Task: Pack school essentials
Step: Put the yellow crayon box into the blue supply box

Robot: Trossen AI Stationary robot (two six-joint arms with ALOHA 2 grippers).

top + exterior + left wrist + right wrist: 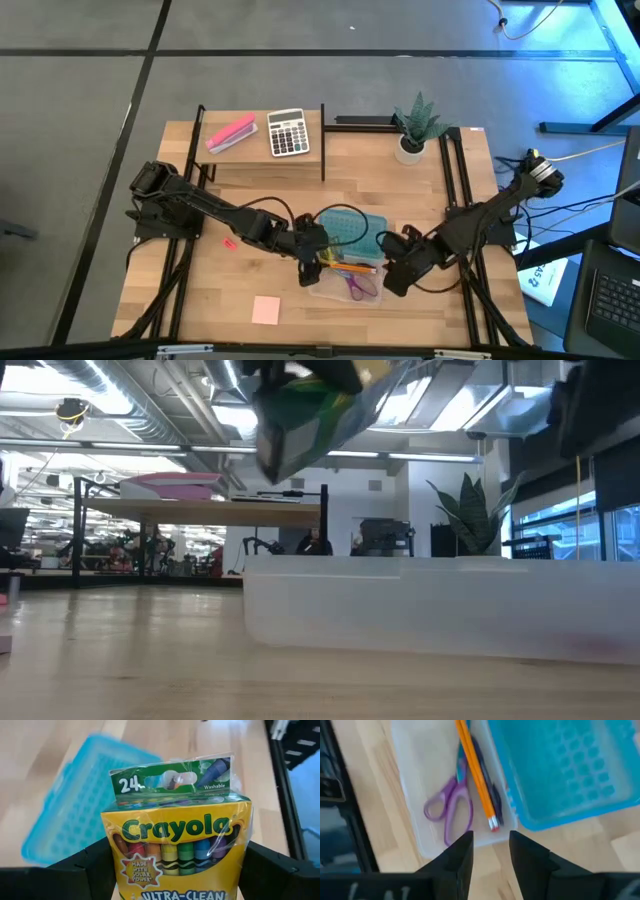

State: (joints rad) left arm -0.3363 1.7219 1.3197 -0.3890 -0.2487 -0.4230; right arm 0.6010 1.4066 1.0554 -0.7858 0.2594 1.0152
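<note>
A yellow-green crayon box (175, 845) hangs in my left gripper (316, 258), above the far left part of a clear plastic case (345, 285); the low view shows the crayon box (310, 405) high over the case (440, 610). Purple-handled scissors (450, 805) and an orange pencil (477, 775) lie in the case. Its blue lid (352, 227) lies open on the table on the far side. My right gripper (490, 850) stands open at the case's right end, above it, with nothing between its fingers. A pink notepad (266, 310) and a small red piece (229, 243) lie on the table. My left gripper pinches the crayon box by its two narrow sides (107, 870), low on the box, one finger (87, 867) on each side. The printed front faces the wrist camera, the flap end away from the fingers. The box is tilted and lifted clear of the case.
A raised shelf at the far left bears a pink block (231, 133) and a calculator (288, 132). A potted plant (415, 125) stands at the far right. Black frame rails run along both table sides.
</note>
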